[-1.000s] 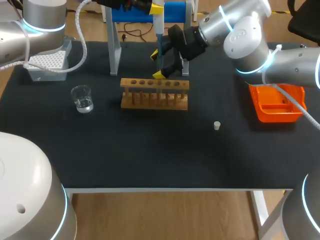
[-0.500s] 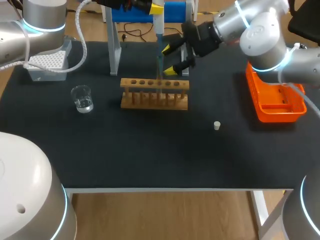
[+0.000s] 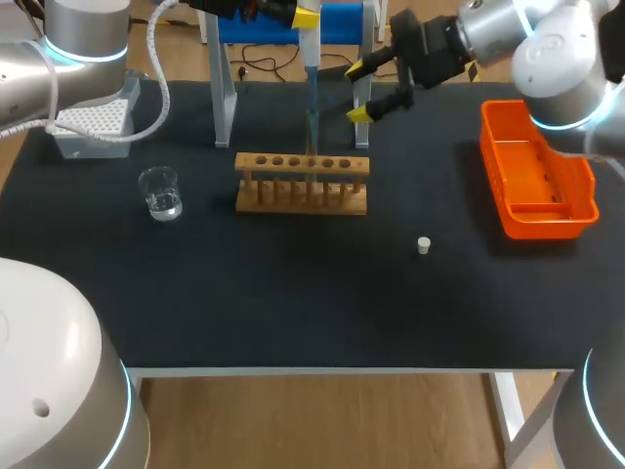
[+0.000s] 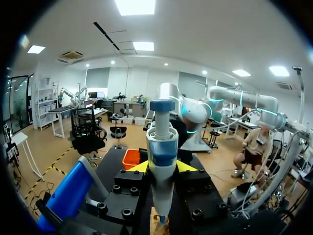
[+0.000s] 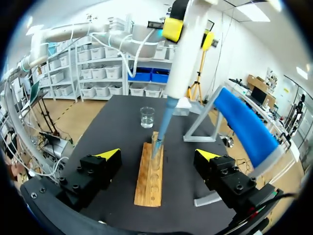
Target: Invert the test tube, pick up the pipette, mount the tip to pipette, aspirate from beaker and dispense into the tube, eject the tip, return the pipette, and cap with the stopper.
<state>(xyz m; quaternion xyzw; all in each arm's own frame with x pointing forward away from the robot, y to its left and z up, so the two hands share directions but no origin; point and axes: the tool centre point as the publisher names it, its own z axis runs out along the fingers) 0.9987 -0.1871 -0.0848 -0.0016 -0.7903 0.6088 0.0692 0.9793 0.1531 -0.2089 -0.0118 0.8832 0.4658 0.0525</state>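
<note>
My left gripper (image 4: 162, 167) is shut on the white and blue pipette (image 4: 161, 147), holding it upright above the wooden rack (image 3: 303, 183). The pipette's (image 3: 310, 68) thin tip reaches down into a test tube (image 3: 312, 147) that stands in the rack. The right wrist view looks along the rack (image 5: 149, 181), with the pipette (image 5: 183, 73) and the tube (image 5: 155, 147) ahead of my right gripper (image 5: 158, 154). That right gripper (image 3: 376, 90) hangs open behind and to the right of the rack, holding nothing. The beaker (image 3: 160, 192) with water stands left of the rack. A small white stopper (image 3: 424, 245) lies on the mat.
An orange bin (image 3: 576, 210) sits at the right side of the table. The tip box (image 3: 93, 122) is at the back left. The blue pipette stand (image 3: 342, 24) on grey legs rises behind the rack.
My right gripper has drawn back from the rack, moving right and toward the table's far edge, staying open. The left arm and the pipette have not moved.
</note>
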